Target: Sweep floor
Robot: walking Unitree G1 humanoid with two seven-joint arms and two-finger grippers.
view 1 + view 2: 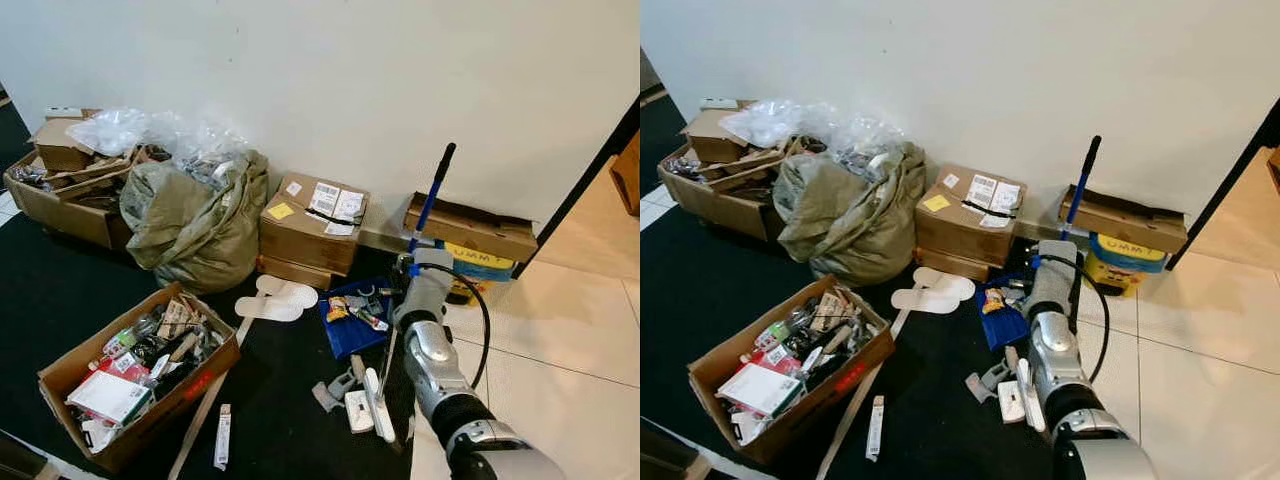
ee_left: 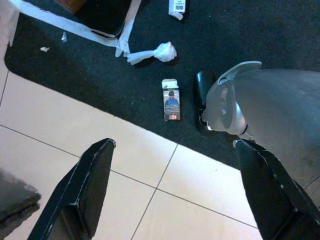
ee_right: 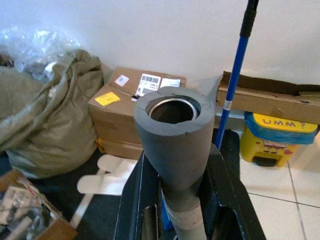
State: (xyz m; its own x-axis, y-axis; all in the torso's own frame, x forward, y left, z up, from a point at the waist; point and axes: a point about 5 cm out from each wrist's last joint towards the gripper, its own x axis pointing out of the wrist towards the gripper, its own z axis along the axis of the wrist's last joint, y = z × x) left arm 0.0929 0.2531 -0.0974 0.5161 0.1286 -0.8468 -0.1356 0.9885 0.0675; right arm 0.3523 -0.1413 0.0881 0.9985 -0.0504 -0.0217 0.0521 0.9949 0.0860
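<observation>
Jaws of the right gripper [image 3: 187, 210] pinch the grey foam handle [image 3: 172, 132] of the broom [image 1: 432, 195], upright beside the cardboard boxes [image 1: 312, 222] at the wall. Left gripper [image 2: 175, 195] jaws spread wide above tiled floor [image 2: 60, 125] and black mat [image 2: 100, 65], near a small carton [image 2: 171, 99].

A black mat [image 1: 60, 290] covers the tiled floor [image 1: 570, 330]. On the mat, near the green sack [image 1: 195, 225], lie an open cardboard box [image 1: 135, 375], white insoles [image 1: 275, 298] and a blue dustpan [image 1: 350, 320].

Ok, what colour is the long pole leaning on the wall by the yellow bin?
Blue, with a black top end; the pole shows best in the right wrist view.
</observation>
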